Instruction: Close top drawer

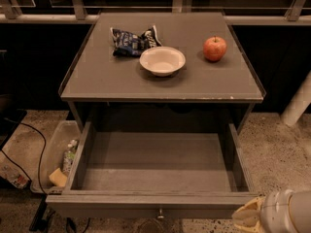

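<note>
**Drawer wide open, push not yet begun**

The cabinet (160,86) is filling the middle of the view, and its drawer (155,161) is sitting pulled all the way out toward 6 o'clock. The whole bare floor is showing and nothing is lying inside. So on progress I am calling it zero: none of the closing travel is looking done, and the full slide back toward 12 o'clock is waiting.

Out at 8 o'clock a plastic bin (48,147) is resting on the floor just beside the drawer's side wall, clear of its path.

The gripper (246,217) is hovering down at 5 o'clock, just beside the right end of the drawer front, and it is not looking to be in contact with it. It is closed.

Up on the top, a bag (133,40) is lying at 11 o'clock, a bowl (162,60) is sitting near 12 and touching the bag's edge, and an apple (215,48) is standing apart at 1 o'clock.

The knob (159,212) is showing at dead 6 o'clock on the front, untouched. My judgement: the gripper is needing to get onto that front face and push.
</note>
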Controlling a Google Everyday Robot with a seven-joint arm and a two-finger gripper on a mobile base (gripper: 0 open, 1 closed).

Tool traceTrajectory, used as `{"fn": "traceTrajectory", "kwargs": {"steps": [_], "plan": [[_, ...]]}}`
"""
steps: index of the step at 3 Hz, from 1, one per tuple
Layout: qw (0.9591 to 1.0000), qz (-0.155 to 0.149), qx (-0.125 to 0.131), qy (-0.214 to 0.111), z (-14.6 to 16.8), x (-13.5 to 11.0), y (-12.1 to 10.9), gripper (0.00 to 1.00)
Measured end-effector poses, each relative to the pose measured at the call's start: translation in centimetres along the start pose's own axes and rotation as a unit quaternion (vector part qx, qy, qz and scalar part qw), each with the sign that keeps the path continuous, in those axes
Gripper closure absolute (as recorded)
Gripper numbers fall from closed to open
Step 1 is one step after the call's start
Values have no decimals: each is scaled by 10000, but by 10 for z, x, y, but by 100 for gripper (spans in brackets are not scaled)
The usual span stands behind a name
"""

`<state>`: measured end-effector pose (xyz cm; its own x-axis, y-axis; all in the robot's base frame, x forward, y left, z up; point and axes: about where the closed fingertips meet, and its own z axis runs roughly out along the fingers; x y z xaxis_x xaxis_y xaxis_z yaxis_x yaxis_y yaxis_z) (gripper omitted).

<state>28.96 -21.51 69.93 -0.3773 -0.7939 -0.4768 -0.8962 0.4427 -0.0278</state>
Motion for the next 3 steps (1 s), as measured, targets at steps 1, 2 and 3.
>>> {"fn": "traceTrajectory", "kwargs": {"steps": [1, 2, 3], "plan": [[9997, -11, 97, -206, 34, 9, 1, 100], [9990, -228, 183, -348, 60, -1, -2, 100], [9988, -247, 235, -353, 61, -2, -5, 82]]}}
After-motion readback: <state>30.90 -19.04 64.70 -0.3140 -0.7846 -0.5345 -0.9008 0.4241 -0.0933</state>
